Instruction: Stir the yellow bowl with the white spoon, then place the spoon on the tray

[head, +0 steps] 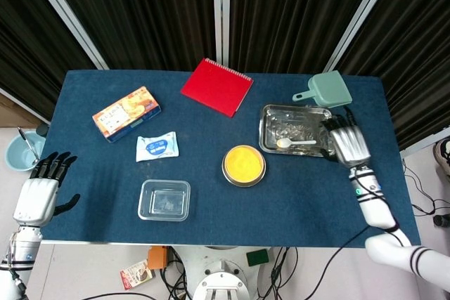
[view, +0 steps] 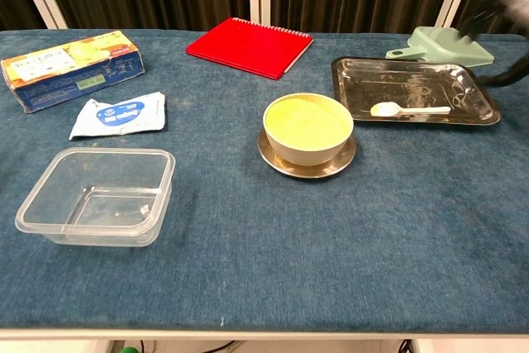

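The white spoon (head: 295, 143) (view: 408, 109) lies flat in the metal tray (head: 269, 133) (view: 354, 97), bowl end to the left, with no hand on it. The yellow bowl (head: 243, 164) (view: 307, 126) sits on a metal saucer left of the tray. My right hand (head: 349, 143) hovers at the tray's right edge, fingers spread and empty; in the chest view only a blurred edge of it (view: 506, 6) shows at the far right. My left hand (head: 40, 190) hangs off the table's left front corner, fingers apart, holding nothing.
A red notebook (head: 217, 86) lies at the back, a green dustpan (head: 325, 90) behind the tray. On the left lie a biscuit box (head: 126, 112), a blue-white packet (head: 157, 147) and a clear plastic container (head: 164, 200).
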